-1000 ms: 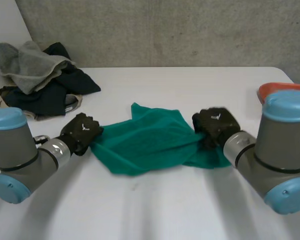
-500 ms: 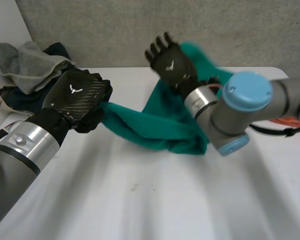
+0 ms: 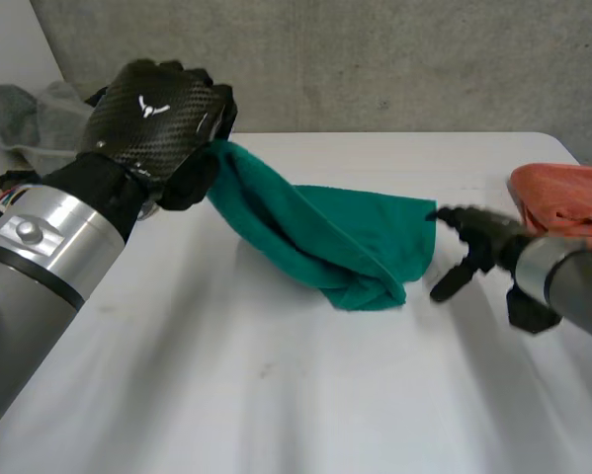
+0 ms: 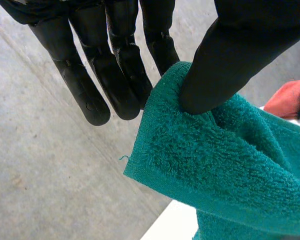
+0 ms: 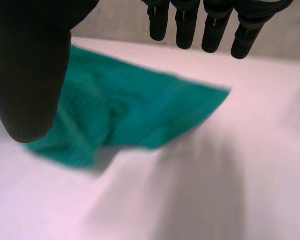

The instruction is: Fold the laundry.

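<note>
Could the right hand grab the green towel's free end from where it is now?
Probably yes. The right hand is open just beside the free end of the towel; the left hand holds the other corner up.

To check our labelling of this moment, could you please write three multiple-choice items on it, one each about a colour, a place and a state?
1. What colour is the towel pinched by the left hand?
A. red
B. green
C. white

2. Where does the orange cloth lie?
A. under the towel
B. in the left hand
C. at the table's right side, beyond the right hand

3. How is the right hand?
A. open, holding nothing
B. shut on the towel
C. shut on the orange cloth

Answers:
1 B: the towel is green in the head view and both wrist views.
2 C: the head view shows it at that side.
3 A: its fingers are straight in its own wrist view.
</note>
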You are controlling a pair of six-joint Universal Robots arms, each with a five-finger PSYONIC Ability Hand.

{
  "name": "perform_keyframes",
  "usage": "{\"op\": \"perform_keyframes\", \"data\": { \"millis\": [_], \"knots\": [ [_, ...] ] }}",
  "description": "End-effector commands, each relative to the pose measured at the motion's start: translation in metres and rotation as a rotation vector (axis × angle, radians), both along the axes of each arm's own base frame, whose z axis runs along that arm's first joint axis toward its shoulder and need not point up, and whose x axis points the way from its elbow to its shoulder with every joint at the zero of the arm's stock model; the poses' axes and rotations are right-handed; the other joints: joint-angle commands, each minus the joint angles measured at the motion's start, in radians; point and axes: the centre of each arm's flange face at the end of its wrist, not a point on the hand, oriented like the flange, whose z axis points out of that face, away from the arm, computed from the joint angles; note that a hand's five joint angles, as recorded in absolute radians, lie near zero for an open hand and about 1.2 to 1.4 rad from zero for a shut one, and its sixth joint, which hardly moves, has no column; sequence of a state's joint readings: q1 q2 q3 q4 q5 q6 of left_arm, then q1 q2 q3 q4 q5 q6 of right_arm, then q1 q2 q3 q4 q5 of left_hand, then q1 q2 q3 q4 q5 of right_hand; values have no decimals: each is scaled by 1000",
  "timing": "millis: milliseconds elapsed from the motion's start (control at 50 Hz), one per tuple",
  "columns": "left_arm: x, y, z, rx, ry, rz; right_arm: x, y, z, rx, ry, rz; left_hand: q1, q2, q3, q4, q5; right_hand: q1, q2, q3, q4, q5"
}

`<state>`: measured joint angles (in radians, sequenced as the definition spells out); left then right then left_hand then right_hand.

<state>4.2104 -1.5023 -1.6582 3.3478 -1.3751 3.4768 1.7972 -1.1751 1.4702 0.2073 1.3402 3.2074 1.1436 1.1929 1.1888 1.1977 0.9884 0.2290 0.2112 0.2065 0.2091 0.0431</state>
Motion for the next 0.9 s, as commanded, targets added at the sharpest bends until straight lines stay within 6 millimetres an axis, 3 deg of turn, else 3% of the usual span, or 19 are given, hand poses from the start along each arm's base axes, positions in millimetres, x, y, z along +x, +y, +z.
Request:
{"op": "perform_keyframes", "data": {
  "millis": [20,80,140,180,200,300,380,400,440,460,520,580,620,700,740,760,780,860,900],
  "knots": [
    [-9,10,17,-33,26,-21,12,2,-43,89,-169,2,253,203,207,199,233,29,47,52,49,40],
    [-10,12,23,-42,34,-27,25,-3,-54,89,-218,12,253,203,207,199,233,129,146,151,148,140],
    [-11,13,29,-52,41,-27,54,-1,-68,83,-229,72,253,203,207,199,233,472,490,494,492,483],
    [-10,12,32,-55,47,-19,64,0,-70,77,-224,95,253,203,207,199,233,739,757,762,759,750],
    [-9,13,34,-60,49,-14,66,-2,-68,65,-222,95,253,203,207,199,233,1103,1121,1126,1123,1114],
    [-4,12,42,-83,69,29,58,-7,-52,6,-201,46,253,203,207,199,233,1167,1185,1190,1187,1179],
    [1,12,48,-98,75,45,35,-11,11,-203,-101,56,253,203,207,199,233,1167,1185,1190,1187,1179],
    [2,12,49,-102,76,48,18,-16,38,-321,-1,54,253,203,207,199,233,1167,1185,1190,1187,1179],
    [6,12,53,-116,71,63,2,-17,63,-433,127,50,253,203,207,199,233,1167,1185,1190,1187,1179],
    [8,11,54,-124,69,72,-9,-15,84,-527,245,53,253,203,207,199,233,1167,1185,1190,1187,1179],
    [21,7,62,-166,50,127,-19,-4,129,-720,434,47,253,203,207,199,233,1167,1185,1190,1187,1179],
    [33,-2,65,-193,28,187,-20,12,163,-822,523,14,253,203,207,199,233,1167,1185,1190,1187,1179],
    [38,-7,62,-188,2,210,-21,19,171,-831,554,9,253,203,207,199,233,1167,1185,1190,1187,1179],
    [37,-15,44,-123,-43,217,-16,29,163,-782,627,78,253,203,207,199,233,1167,1185,1190,1187,1179],
    [35,-20,29,-80,-73,215,-2,33,146,-733,691,170,253,203,207,199,233,1167,1185,1190,1187,1179],
    [31,-29,9,-26,-121,212,3,33,138,-712,709,200,253,203,207,199,233,1167,1185,1190,1187,1179],
    [30,-31,3,-9,-136,211,9,28,121,-666,749,249,253,203,207,199,233,1167,1185,1190,1187,1179],
    [20,-59,-52,119,-262,213,12,10,83,-553,818,289,253,203,207,199,233,1167,1185,1190,1187,1179],
    [16,-68,-68,150,-293,211,14,5,73,-530,830,300,253,203,207,199,233,1167,1185,1190,1187,1179]
  ]
}}
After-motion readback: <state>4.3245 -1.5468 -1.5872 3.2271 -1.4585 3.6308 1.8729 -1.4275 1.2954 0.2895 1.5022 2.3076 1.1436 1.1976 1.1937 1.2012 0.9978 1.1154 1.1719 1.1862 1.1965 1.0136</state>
